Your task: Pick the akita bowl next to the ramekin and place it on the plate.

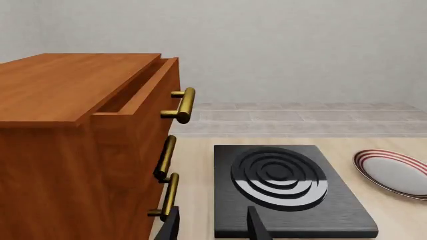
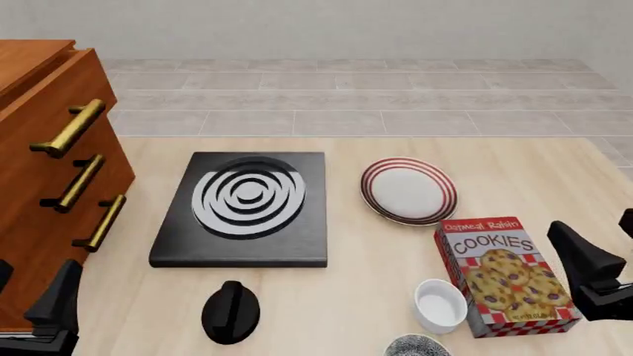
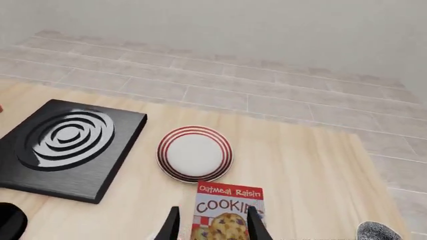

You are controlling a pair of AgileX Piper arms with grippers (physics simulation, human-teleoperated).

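From my seat I see a pale wooden table (image 2: pixel 346 297) running out to a floor of light grey tiles (image 2: pixel 346 96) — beyond that, a plain off-white wall (image 2: pixel 327 26). On the left side of the table stands a reddish-brown wooden cabinet (image 2: pixel 40 178) with three brass bar handles (image 2: pixel 77 182); its top drawer (image 1: pixel 137 92) sits slightly pulled out. The light is soft and even — shadows under things are faint.

Glossy black knob (image 2: pixel 230 311), matt wood table (image 2: pixel 346 297) & cabinet (image 2: pixel 40 185) (brass-look handles (image 2: pixel 70 127)), printed card cookie box (image 2: pixel 505 274)
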